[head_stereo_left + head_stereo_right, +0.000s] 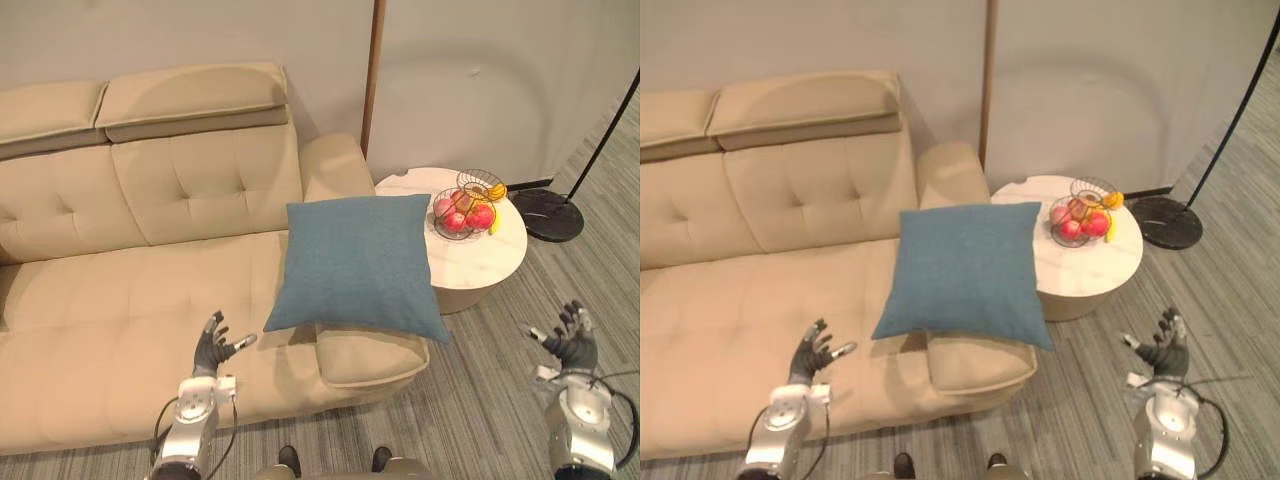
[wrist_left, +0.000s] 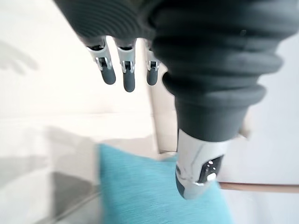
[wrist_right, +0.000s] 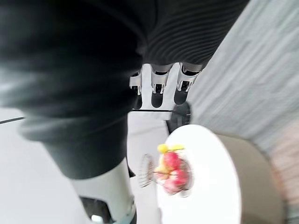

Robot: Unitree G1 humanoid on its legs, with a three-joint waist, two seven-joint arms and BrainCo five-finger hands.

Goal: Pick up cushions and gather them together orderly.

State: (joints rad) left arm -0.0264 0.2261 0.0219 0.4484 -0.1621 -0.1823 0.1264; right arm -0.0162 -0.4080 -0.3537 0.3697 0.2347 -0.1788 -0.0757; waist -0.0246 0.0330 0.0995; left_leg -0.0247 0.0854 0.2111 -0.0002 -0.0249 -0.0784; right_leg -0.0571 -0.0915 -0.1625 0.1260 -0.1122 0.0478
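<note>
A blue cushion [image 1: 358, 262] leans tilted on the right armrest [image 1: 368, 352] of the beige sofa [image 1: 120, 280], overhanging its front end. My left hand [image 1: 212, 347] hovers open over the seat, a short way left of the cushion's lower corner, holding nothing. In the left wrist view the cushion [image 2: 154, 191] shows past the straight fingers [image 2: 117, 74]. My right hand [image 1: 570, 340] is open above the carpet, right of the round table, well apart from the cushion.
A round white side table [image 1: 490, 255] stands right of the armrest with a wire basket of fruit [image 1: 465, 210] on it. A black floor lamp base [image 1: 547, 213] sits behind it near the wall. Grey striped carpet [image 1: 480, 400] lies in front.
</note>
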